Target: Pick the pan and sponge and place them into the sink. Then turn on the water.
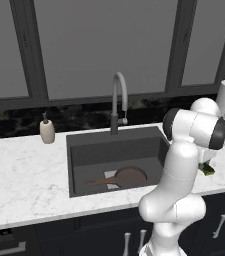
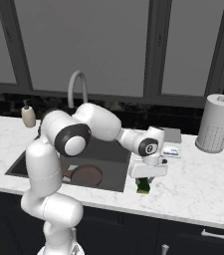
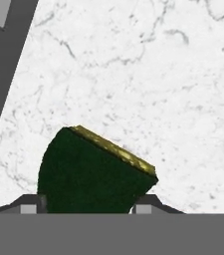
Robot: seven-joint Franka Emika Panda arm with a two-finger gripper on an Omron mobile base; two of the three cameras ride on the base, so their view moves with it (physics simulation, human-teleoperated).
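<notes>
- Your claw (image 2: 144, 185) pinches the sponge (image 3: 91, 172) between its tips, just above the bench (image 2: 203, 184).
- The pan (image 1: 129, 176) lies in the sink (image 1: 84, 152).

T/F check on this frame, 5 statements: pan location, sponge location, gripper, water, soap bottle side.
1. The pan lies inside the sink. True.
2. The sponge is already in the sink. False: it is over the marble counter to the right of the basin, between the fingers of the gripper.
3. The gripper is open and nowhere near the sponge. False: in the hand view the sponge sits right between the two fingertips, which look closed on it.
4. Water runs from the faucet. False: no blue stream is visible below the spout.
5. A soap dispenser stands on the counter left of the sink. True.
</notes>
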